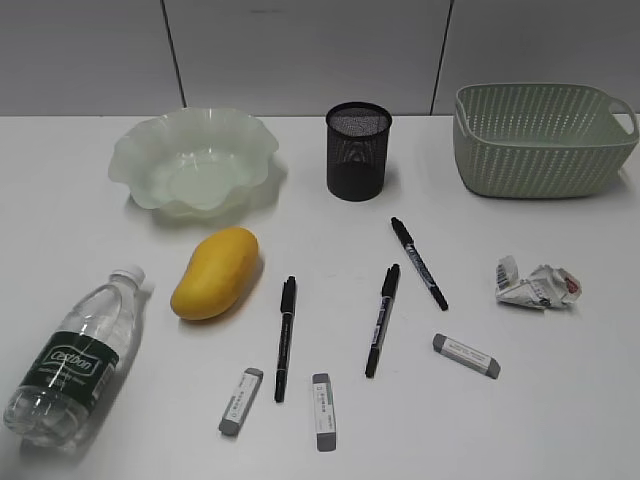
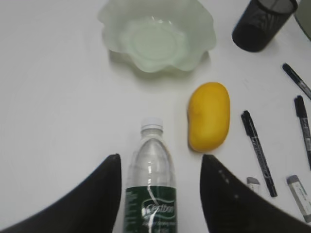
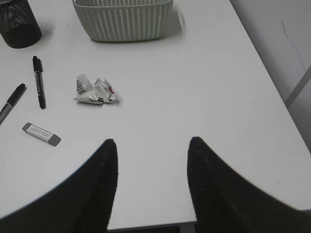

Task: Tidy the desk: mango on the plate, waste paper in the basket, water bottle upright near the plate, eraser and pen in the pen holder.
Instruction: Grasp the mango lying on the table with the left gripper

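- On the desk (image 1: 90, 200), near left corner: water bottle (image 1: 75, 360), lying on its side, white cap pointing toward the plate (image 1: 195, 160). Left gripper (image 2: 160, 194) above it, jaws apart, one on either side of the labelled body; no contact visible. Judged the step in hand: reaching for the mango to put it on the plate.
- Advice for the grip: lower squarely so both jaws meet the mango together; a round, smooth fruit may roll aside if one jaw arrives first. Taking it around the middle rather than near one end should ease the lift to the plate.
- Placement: the middle of the plate for the mango (image 1: 215, 272), which lies just right of the bottle's cap and between bottle and plate.
- Right gripper (image 3: 150, 184): jaws apart, empty, over bare desk at the right edge; waste paper (image 3: 95, 91) ahead of it, the basket (image 3: 121, 22) beyond.
- Pen holder (image 1: 358, 150): upright between plate and basket, apparently empty.
- Three pens, e.g. (image 1: 285, 335), and three erasers, e.g. (image 1: 466, 356): loose on the desk, centre front.
- Plate: empty.
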Available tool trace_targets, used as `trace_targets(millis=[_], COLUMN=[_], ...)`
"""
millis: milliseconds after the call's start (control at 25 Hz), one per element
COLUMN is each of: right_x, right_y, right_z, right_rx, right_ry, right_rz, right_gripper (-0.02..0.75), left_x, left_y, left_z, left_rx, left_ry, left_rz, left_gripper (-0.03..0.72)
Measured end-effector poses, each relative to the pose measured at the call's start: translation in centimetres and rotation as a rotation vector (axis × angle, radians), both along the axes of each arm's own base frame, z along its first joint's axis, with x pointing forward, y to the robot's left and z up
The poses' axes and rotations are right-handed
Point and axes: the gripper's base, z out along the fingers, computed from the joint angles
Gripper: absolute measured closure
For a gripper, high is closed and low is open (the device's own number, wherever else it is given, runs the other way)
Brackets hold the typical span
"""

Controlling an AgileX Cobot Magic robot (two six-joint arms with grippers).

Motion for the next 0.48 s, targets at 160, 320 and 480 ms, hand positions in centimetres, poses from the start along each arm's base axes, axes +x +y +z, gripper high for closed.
trace_targets(millis=[160,320,480], right_x=[0.0,0.0,0.0], right_y=[0.0,0.0,0.0], right_z=[0.0,0.0,0.0], right_rx=[0.000,0.000,0.000], right_ry=[0.000,0.000,0.000], right_rz=[0.000,0.000,0.000], right_gripper=[0.357,0.357,0.357], left_x=[7.2,12.3,16.5], left_y=[-3.9,-9.3,-12.6], left_z=[-2.8,-5.6,-8.3], left_rx=[0.060,0.139,0.145], left_ry=[0.165,0.258,0.335], left_rz=[-0.172,-0.324,-0.347], left_gripper=[0.269,0.166,0.096])
